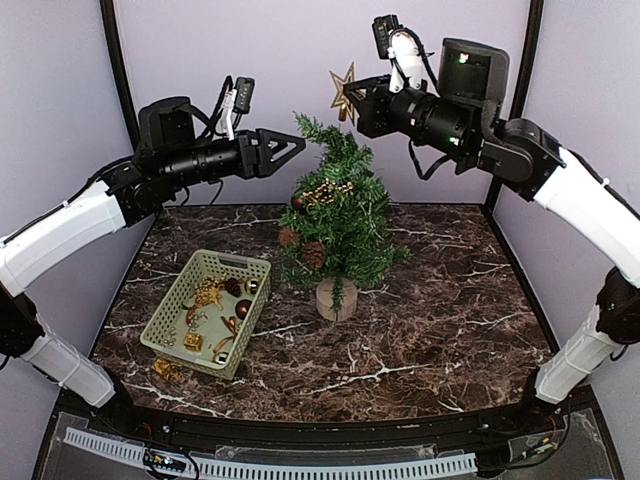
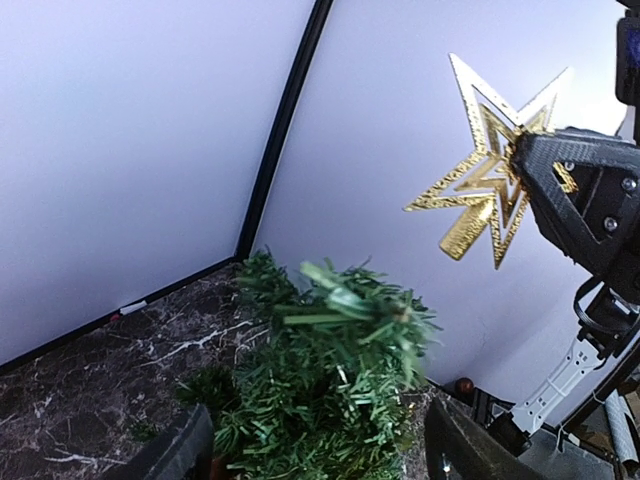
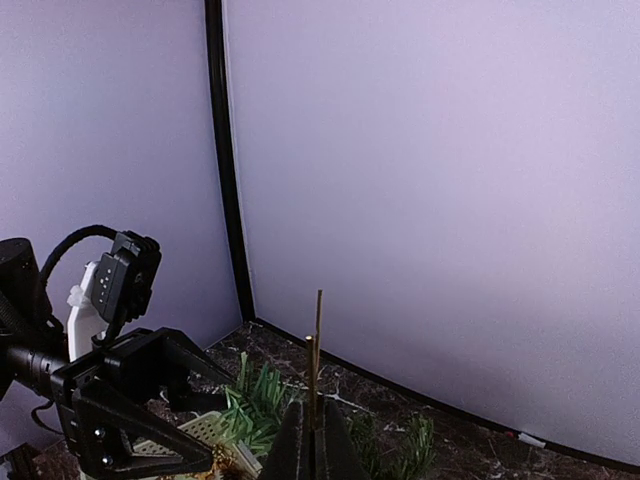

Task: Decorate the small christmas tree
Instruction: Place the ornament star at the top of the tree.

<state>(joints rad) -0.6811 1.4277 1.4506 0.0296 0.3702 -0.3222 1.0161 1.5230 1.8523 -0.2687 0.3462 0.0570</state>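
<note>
step: topper. Gold star [image 1: 343, 88] not yet on the small christmas tree [image 1: 335, 225].
tree: mid-table, upright on its wooden base; pinecones and gold beads on the branches.
right gripper [image 1: 354, 101]: clamped on the star, up high, just right of and above the tree tip [image 1: 308, 125], not touching it.
left gripper [image 1: 298, 148]: jaws wide, empty, just left of the treetop.
basket [image 1: 225, 262]: near left, ornaments inside.
next: bring the star left and down onto the tip, keeping it upright; the left could likely pinch the top branch to steady it.
risk: the soft tip may bend away.
</note>
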